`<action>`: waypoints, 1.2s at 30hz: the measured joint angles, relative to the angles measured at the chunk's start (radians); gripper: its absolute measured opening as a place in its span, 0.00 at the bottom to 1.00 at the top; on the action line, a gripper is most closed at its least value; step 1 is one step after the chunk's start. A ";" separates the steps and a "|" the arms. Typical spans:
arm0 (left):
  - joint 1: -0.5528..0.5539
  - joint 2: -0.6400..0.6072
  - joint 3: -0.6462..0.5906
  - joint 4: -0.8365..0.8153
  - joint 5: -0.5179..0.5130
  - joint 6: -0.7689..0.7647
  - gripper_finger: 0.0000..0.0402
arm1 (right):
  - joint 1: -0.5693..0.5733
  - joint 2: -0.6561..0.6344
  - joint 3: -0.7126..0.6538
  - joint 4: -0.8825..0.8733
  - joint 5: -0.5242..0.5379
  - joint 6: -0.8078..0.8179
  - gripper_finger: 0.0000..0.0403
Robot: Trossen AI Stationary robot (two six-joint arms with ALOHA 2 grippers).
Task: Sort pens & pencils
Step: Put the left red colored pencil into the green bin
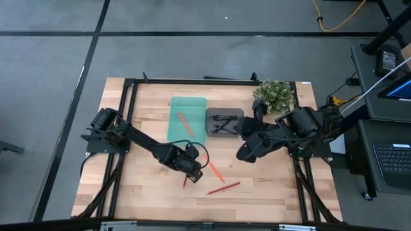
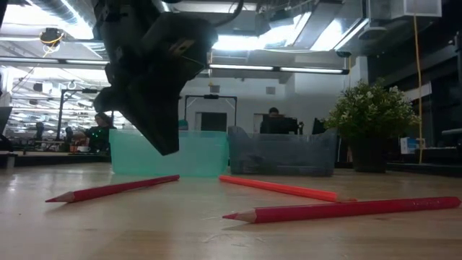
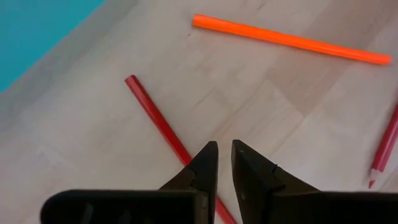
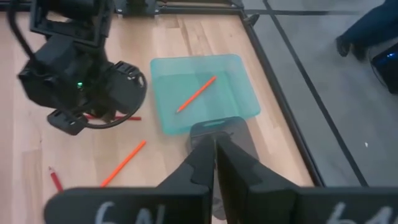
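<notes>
The red pencil [image 2: 346,209] lies loose at lower right of the low view, two more beside it, and the left gripper [image 1: 192,168], low centre from above, hovers with fingers narrowly parted, empty, while the right gripper [image 1: 246,153] waits pressed together by the grey tray [image 1: 224,122].

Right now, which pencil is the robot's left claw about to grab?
Find the teal tray. Nearer the table's front edge hovers the left gripper, fingers slightly apart. Under it lies a dark red pencil; the nearby orange pencil is brighter, the other red pencil farther off.
</notes>
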 joint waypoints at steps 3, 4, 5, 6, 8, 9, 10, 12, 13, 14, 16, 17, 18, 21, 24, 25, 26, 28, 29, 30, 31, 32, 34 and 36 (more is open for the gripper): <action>0.006 0.000 0.000 -0.008 0.001 0.001 0.10 | 0.014 0.000 0.000 0.000 0.000 0.000 0.05; 0.007 0.000 0.000 -0.012 0.002 0.000 0.10 | 0.017 0.000 0.000 0.000 0.000 0.001 0.05; 0.010 0.000 0.000 -0.021 0.005 0.000 0.10 | 0.018 0.000 0.000 0.000 0.000 0.001 0.05; 0.014 0.000 0.000 -0.030 0.010 0.000 0.10 | 0.019 0.000 0.000 0.000 0.000 0.002 0.05; 0.023 0.000 0.000 -0.035 0.025 0.001 0.10 | 0.018 0.000 0.000 0.000 0.000 0.002 0.05; 0.027 0.000 0.000 -0.038 0.031 0.001 0.10 | 0.018 0.000 0.000 0.000 0.001 0.003 0.05; 0.031 0.000 0.000 -0.043 0.035 0.001 0.10 | 0.018 0.000 0.000 0.000 0.002 0.003 0.05; 0.041 0.000 0.000 -0.054 0.049 0.000 0.12 | 0.018 0.000 0.000 0.000 0.003 0.003 0.05; 0.044 0.000 0.000 -0.054 0.051 0.001 0.14 | 0.018 0.000 0.000 0.000 0.003 0.003 0.05; 0.046 0.000 0.000 -0.054 0.052 0.000 0.16 | 0.018 0.000 0.000 0.000 0.003 0.003 0.05; 0.046 0.000 0.000 -0.054 0.053 0.000 0.21 | 0.018 0.000 0.000 0.000 0.003 0.003 0.05; 0.046 0.000 0.000 -0.054 0.053 0.000 0.23 | 0.018 0.000 0.000 0.000 0.003 0.003 0.05; 0.046 0.000 0.000 -0.055 0.053 -0.001 0.25 | 0.018 0.000 0.000 0.000 0.003 0.003 0.05; 0.044 0.000 0.000 -0.055 0.053 -0.007 0.31 | 0.018 0.000 0.000 0.000 0.003 0.003 0.05; 0.036 0.000 0.000 -0.055 0.058 -0.052 0.33 | 0.018 0.000 0.000 0.000 0.003 0.004 0.05; 0.033 0.000 0.000 -0.055 0.064 -0.067 0.33 | 0.018 0.000 0.000 0.000 0.003 0.004 0.05; 0.028 0.001 0.000 -0.055 0.067 -0.087 0.33 | 0.018 0.000 0.000 0.000 0.003 0.004 0.05; 0.020 0.012 0.001 -0.052 0.077 -0.116 0.33 | 0.018 0.000 0.000 0.000 0.003 0.003 0.05; 0.015 0.017 0.001 -0.059 0.078 -0.129 0.33 | 0.018 0.000 0.000 0.000 0.003 0.004 0.05; 0.012 0.023 0.001 -0.058 0.080 -0.136 0.33 | 0.018 0.000 0.000 0.000 0.003 0.004 0.05; 0.011 0.032 0.002 -0.050 0.081 -0.139 0.33 | 0.018 0.000 0.000 0.000 0.003 0.004 0.05; 0.012 0.042 0.002 -0.050 0.084 -0.143 0.33 | 0.018 0.000 0.000 0.000 0.003 0.004 0.05; 0.013 0.064 0.002 -0.047 0.088 -0.147 0.33 | 0.018 0.001 0.000 0.000 0.002 0.004 0.05; 0.019 0.079 0.003 -0.030 0.097 -0.147 0.33 | 0.018 0.001 0.000 0.000 0.002 0.004 0.05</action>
